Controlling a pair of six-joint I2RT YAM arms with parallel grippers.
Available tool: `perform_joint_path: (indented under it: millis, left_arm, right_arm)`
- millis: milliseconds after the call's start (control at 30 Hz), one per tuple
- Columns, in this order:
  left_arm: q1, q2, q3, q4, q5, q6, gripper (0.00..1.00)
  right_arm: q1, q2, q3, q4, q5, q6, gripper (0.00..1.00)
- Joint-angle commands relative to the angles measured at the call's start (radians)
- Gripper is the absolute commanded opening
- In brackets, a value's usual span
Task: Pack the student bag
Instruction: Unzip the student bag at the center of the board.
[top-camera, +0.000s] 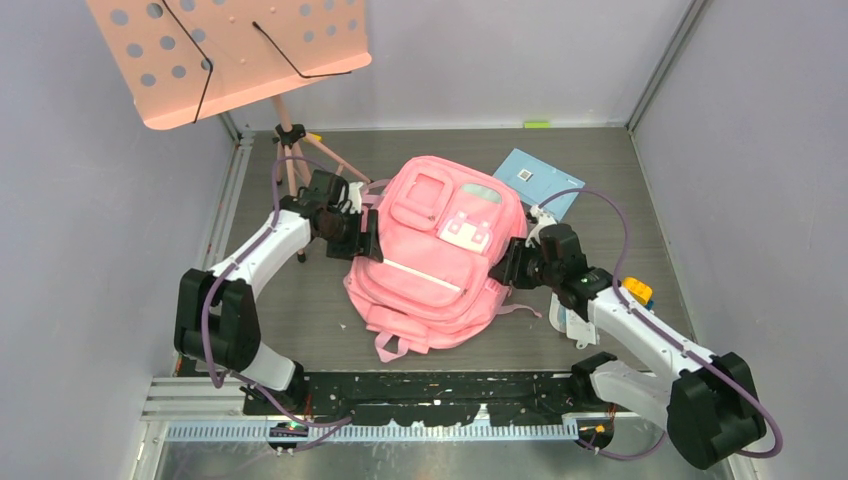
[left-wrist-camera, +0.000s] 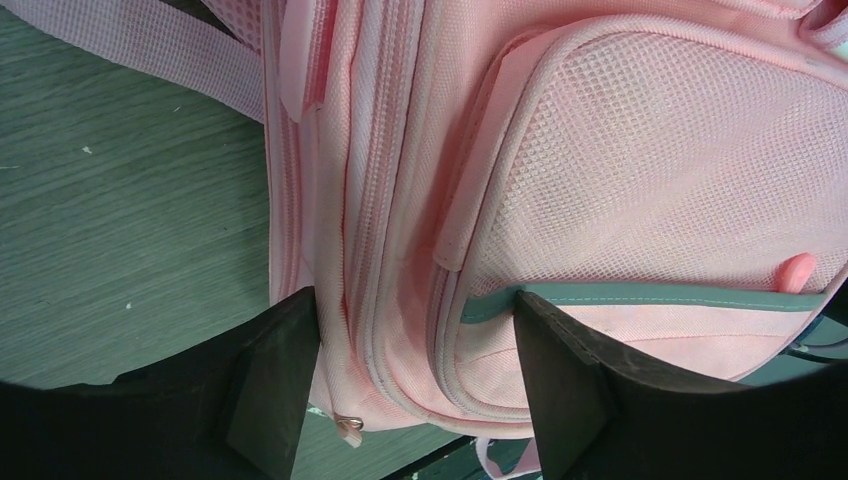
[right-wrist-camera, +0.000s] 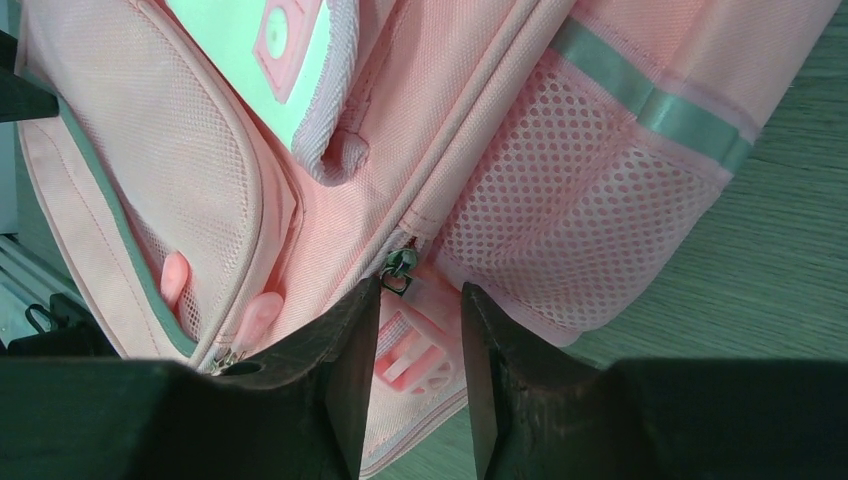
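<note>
Grey wood-grain tabletop (top-camera: 300, 320): the student bag (top-camera: 435, 255) lies flat at centre, pockets up. At the bag's left side the left gripper (top-camera: 365, 240) stands jaws wide astride the side seams (left-wrist-camera: 360, 200), probably to steady it. At its right side the right gripper (top-camera: 508, 268) sets narrow jaws about a pink zip tab (right-wrist-camera: 412, 352), likely to open it; pinched or not cannot be told. Only the wrist view shows that tab; only the overhead shows the blue book (top-camera: 540, 180) behind the bag.

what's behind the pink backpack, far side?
A light blue book shows past the far-right edge of the backpack, one corner covered by it. Whatever lies beneath is hidden.
</note>
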Motion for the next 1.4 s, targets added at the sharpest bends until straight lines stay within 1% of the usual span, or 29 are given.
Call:
perform_joint_path:
  millis: [0, 133, 267, 333, 367, 500, 600, 667, 700, 800, 900, 1000, 1067, 1267, 1367]
  left_arm:
    - [0.003, 0.015, 0.022, -0.012, -0.002, -0.006, 0.69]
    - [0.003, 0.017, 0.021, -0.009, 0.003, -0.005, 0.57]
    - [0.003, 0.023, 0.022, -0.008, 0.013, -0.006, 0.48]
    - [0.003, 0.027, 0.025, -0.009, 0.016, -0.006, 0.41]
    - [0.003, 0.031, 0.024, -0.011, 0.014, -0.004, 0.38]
    - [0.003, 0.032, 0.026, -0.013, -0.002, -0.004, 0.24]
    - [0.003, 0.03, 0.028, -0.017, -0.018, -0.004, 0.08]
    - [0.003, 0.028, 0.027, -0.017, -0.018, -0.005, 0.02]
    - [0.003, 0.028, 0.027, -0.018, -0.02, -0.006, 0.0]
    - [0.003, 0.023, 0.028, -0.02, -0.028, -0.006, 0.0]
    - [0.003, 0.016, 0.028, -0.018, -0.031, -0.006, 0.0]
    - [0.003, 0.009, 0.028, -0.02, -0.039, -0.006, 0.0]
    - [0.003, 0.007, 0.026, -0.02, -0.042, -0.004, 0.0]
    - [0.003, -0.002, 0.018, -0.018, -0.048, -0.009, 0.0]
    - [0.003, -0.009, 0.02, -0.017, -0.052, -0.012, 0.0]
  right_arm:
    - [0.02, 0.044, 0.011, 0.046, -0.04, 0.002, 0.4]
    - [0.052, 0.073, 0.009, 0.055, -0.018, 0.005, 0.39]
    - [0.065, 0.085, 0.002, 0.071, 0.015, -0.005, 0.39]
    - [0.066, 0.093, 0.004, 0.073, 0.039, -0.016, 0.35]
    - [0.066, 0.097, 0.007, 0.072, 0.047, -0.017, 0.3]
    - [0.074, 0.082, 0.017, 0.051, 0.069, -0.017, 0.2]
    - [0.091, 0.052, 0.028, 0.009, 0.115, -0.021, 0.12]
    - [0.101, 0.037, 0.041, -0.033, 0.161, -0.022, 0.06]
    - [0.104, 0.033, 0.053, -0.063, 0.192, -0.02, 0.04]
    - [0.119, 0.022, 0.079, -0.112, 0.269, -0.008, 0.01]
    - [0.135, 0.038, 0.139, -0.197, 0.341, -0.009, 0.01]
    - [0.167, 0.076, 0.195, -0.27, 0.429, -0.018, 0.01]
    - [0.192, 0.11, 0.268, -0.337, 0.482, -0.02, 0.01]
    - [0.253, 0.218, 0.431, -0.564, 0.589, -0.011, 0.01]
    - [0.294, 0.258, 0.495, -0.642, 0.628, -0.017, 0.0]
